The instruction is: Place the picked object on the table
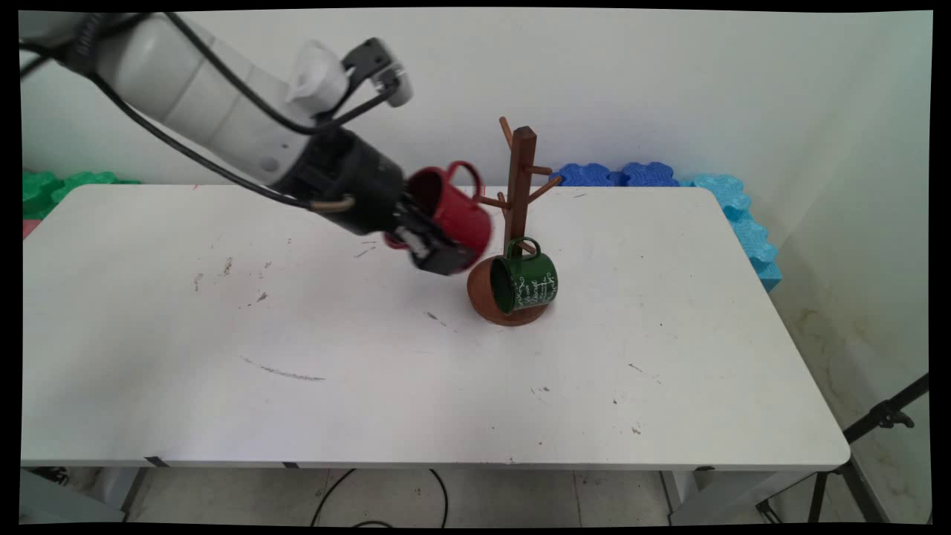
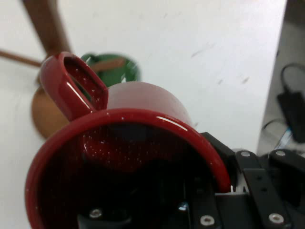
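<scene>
Aloft, glossy red mug (image 1: 453, 212) in gripper (image 1: 435, 249)

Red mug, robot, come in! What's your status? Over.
Gripper shut on red mug, held off the table. Mug tree just beside it. Green mug hangs on a low peg. Over.

Main view taken from fixed camera above near side of white table (image 1: 446, 386), aimed down across it toward wall (image 1: 669, 82); whole tabletop covered. Hand view taken from camera on hand, aimed along gripper (image 2: 209, 210), very close to red mug (image 2: 128, 157). Shared by both: red mug (image 1: 453, 212), wooden mug tree (image 1: 518, 223), green mug (image 1: 529, 282), tabletop patch.
</scene>
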Robot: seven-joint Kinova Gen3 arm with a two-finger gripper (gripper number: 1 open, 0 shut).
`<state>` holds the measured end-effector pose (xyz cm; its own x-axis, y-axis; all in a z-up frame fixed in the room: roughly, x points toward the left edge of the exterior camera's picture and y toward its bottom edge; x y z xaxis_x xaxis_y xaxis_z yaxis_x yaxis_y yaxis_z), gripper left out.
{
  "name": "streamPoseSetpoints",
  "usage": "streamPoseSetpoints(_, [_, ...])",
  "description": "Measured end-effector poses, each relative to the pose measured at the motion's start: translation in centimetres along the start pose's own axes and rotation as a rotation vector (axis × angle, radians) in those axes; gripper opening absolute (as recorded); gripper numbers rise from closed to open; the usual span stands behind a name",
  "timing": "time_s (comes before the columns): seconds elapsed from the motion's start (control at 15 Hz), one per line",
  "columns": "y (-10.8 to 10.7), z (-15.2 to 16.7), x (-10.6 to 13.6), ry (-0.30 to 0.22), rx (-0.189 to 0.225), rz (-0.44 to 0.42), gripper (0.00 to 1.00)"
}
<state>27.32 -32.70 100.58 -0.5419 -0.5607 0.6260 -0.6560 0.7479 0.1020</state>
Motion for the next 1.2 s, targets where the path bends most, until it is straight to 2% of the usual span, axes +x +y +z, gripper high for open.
streamPoseSetpoints(0.13, [-0.9,-0.7,-0.6,-0.052,0.023,0.027,0.00])
streamPoseSetpoints(0.33, [-2.6,-1.4,-1.8,-0.158,0.063,0.085,0.00])
streamPoseSetpoints(0.67, [-4.9,-0.7,-3.7,-0.323,0.106,0.180,0.00])
streamPoseSetpoints(0.93, [-6.5,0.9,-4.5,-0.416,0.104,0.249,0.00])
streamPoseSetpoints(1.2, [-8.1,2.9,-4.6,-0.467,0.074,0.325,0.00])
